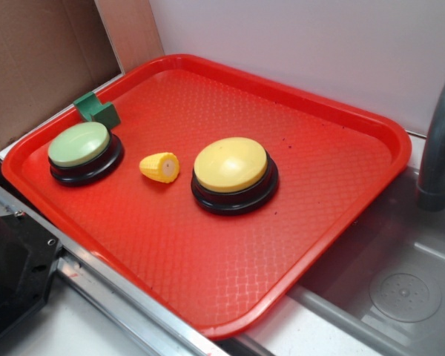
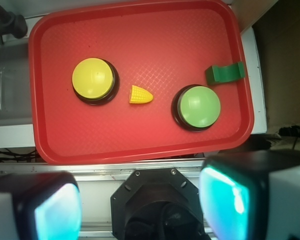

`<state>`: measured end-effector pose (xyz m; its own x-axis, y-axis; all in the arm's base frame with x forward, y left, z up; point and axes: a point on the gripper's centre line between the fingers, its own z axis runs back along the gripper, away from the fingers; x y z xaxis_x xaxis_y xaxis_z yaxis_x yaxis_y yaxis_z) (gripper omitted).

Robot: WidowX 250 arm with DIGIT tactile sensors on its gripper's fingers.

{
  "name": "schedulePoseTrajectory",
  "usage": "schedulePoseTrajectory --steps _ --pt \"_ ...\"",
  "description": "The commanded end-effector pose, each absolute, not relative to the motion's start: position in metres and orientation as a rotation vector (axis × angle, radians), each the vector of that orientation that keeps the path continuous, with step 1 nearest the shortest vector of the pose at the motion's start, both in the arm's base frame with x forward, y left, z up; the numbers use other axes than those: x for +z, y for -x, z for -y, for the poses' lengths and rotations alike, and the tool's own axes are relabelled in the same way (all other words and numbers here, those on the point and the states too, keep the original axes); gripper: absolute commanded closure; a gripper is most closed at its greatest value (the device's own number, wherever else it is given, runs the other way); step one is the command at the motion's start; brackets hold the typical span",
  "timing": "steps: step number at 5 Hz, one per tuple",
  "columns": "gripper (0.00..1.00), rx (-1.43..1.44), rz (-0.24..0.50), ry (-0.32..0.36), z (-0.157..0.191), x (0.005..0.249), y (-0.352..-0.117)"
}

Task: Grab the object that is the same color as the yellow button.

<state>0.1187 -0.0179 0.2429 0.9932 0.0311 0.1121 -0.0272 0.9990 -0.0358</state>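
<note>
A small yellow corn cob piece (image 1: 160, 167) (image 2: 140, 95), the object, lies on the red tray (image 1: 311, 178) (image 2: 155, 40) between the two buttons. The yellow button (image 1: 232, 172) (image 2: 93, 80), a big dome on a black base, stands beside it. In the wrist view my gripper (image 2: 142, 210) hangs high above the near edge of the tray, over the robot base. It is open, its two fingers (image 2: 57, 210) far apart with nothing between them. The gripper does not show in the exterior view.
A pale green dome button (image 1: 81, 148) (image 2: 197, 106) stands on the tray's other side. A dark green block (image 1: 98, 110) (image 2: 224, 73) sits near the tray's rim. A grey sink with a faucet (image 1: 437, 148) borders the tray. A metal rail (image 2: 140, 167) runs along the near edge.
</note>
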Motion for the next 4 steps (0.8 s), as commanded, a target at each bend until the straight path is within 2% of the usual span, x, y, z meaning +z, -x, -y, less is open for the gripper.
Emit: schedulePoseTrajectory --steps 1,2,3,4 --pt "0.00 0.029 0.113 0.034 0.018 0.243 -0.119" --pt "0.00 -0.087 0.110 0.041 0.017 0.231 -0.132" --pt "0.00 -0.259 0.136 0.073 0.008 0.209 -0.148" --pt "0.00 -0.404 0.163 0.055 0.005 0.180 -0.166"
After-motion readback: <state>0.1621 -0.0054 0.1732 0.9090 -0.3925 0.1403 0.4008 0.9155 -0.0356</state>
